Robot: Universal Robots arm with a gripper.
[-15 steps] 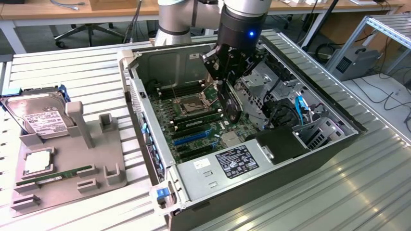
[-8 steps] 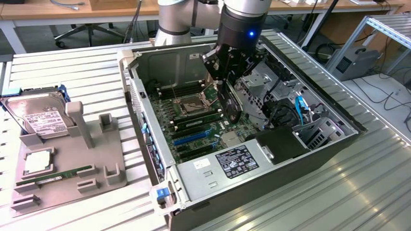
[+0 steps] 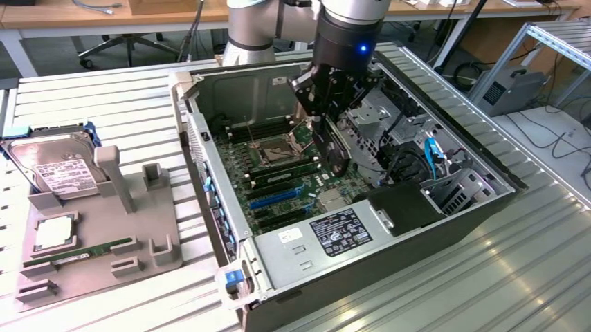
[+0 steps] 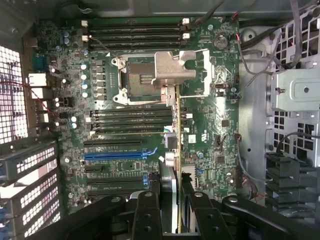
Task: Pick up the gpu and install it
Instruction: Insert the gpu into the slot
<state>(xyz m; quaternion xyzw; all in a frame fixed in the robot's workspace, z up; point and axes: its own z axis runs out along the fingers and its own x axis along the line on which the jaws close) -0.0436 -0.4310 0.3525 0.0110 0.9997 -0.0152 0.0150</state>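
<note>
The gpu (image 3: 334, 149) hangs edge-on inside the open computer case (image 3: 461, 207), with my gripper (image 3: 328, 104) shut on its upper edge. It is a thin dark card held upright above the green motherboard (image 3: 277, 173). In the wrist view the gpu (image 4: 178, 130) is a narrow line running from my gripper (image 4: 172, 212) across the motherboard (image 4: 210, 125), past the CPU socket (image 4: 140, 77). The black fingers (image 4: 145, 210) press on both sides of the card. The blue expansion slot (image 4: 120, 155) lies to one side of the card, apart from it.
A grey holder tray (image 3: 138, 228) at the exterior view's left carries a hard drive (image 3: 60, 169), a CPU (image 3: 55, 232) and a RAM stick (image 3: 79, 252). The case holds a power supply (image 3: 337, 232) and a drive cage (image 4: 295, 95) with cables.
</note>
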